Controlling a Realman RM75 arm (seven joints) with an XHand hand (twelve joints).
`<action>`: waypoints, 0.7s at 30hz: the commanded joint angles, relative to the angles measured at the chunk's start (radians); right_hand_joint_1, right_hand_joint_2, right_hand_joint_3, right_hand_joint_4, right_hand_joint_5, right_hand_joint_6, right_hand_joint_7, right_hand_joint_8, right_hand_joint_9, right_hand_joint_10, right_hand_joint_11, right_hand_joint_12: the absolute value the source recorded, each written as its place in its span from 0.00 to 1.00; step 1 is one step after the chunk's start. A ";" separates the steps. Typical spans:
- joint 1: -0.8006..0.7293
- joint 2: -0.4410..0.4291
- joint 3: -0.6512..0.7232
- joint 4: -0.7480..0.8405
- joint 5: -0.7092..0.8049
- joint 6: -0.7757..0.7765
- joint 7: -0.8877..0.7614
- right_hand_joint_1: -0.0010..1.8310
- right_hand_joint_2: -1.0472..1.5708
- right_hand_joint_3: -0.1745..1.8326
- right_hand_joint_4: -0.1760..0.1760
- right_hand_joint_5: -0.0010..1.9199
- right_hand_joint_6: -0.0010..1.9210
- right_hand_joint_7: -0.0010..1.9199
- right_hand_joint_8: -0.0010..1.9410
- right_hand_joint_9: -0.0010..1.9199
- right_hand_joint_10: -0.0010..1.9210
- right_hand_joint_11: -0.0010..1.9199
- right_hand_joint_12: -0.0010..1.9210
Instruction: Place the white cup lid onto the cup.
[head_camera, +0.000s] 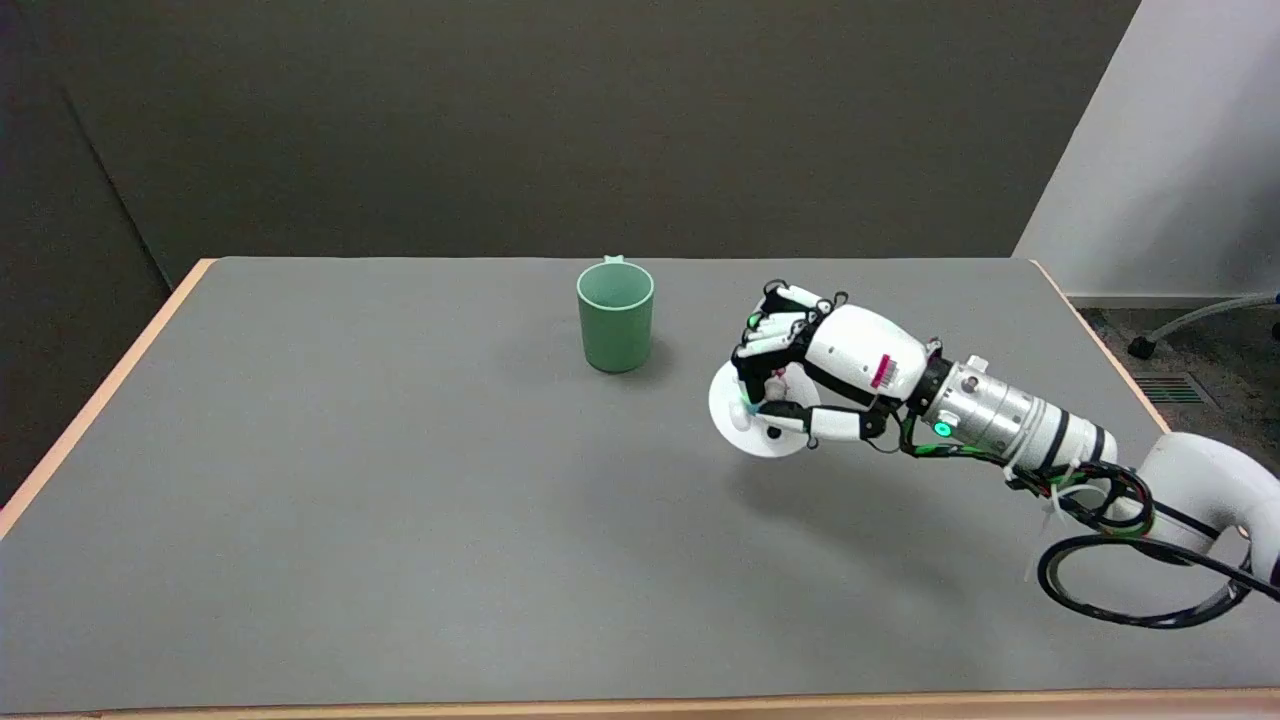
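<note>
- Grey desk (400, 520) with pale wood edging, filling most of the head view; dark wall behind, a lighter wall and a strip of floor at 2 o'clock.
- White right arm (1010, 415), reaching in from 4 o'clock, black cables looped beneath its wrist.
- Right robot hand (800, 365) near the middle of the desk, at 4 o'clock from the cup; fingers curled in and clamped on the lid, thumb pressed across its upper face.
- Green cup (615, 316), upright and open-mouthed, toward 12 o'clock on the desk; handle barely showing behind its far rim; nothing on its rim yet.
- White cup lid (745, 425), a round disc held tilted in the hand, apparently lifted clear of the desk, judging by the shadow cast well below it at 5 o'clock.
- Progress, as judged: pickup done, carry under way, lid near the cup but not over it.
- Left to do: bringing the lid toward 10 o'clock above the cup's mouth, levelling it, lowering it onto the rim, letting go.
</note>
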 joint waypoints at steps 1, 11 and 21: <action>0.213 -0.004 -0.170 0.041 0.071 0.031 -0.002 0.62 0.86 0.14 0.57 0.37 0.70 0.39 0.74 0.28 0.45 0.01 0.66; 0.364 -0.058 -0.271 0.117 0.071 0.057 -0.002 0.62 0.86 0.15 0.57 0.37 0.70 0.39 0.74 0.28 0.44 0.01 0.66; 0.485 -0.134 -0.344 0.213 0.071 0.058 -0.002 0.62 0.86 0.14 0.57 0.36 0.70 0.39 0.74 0.28 0.44 0.01 0.66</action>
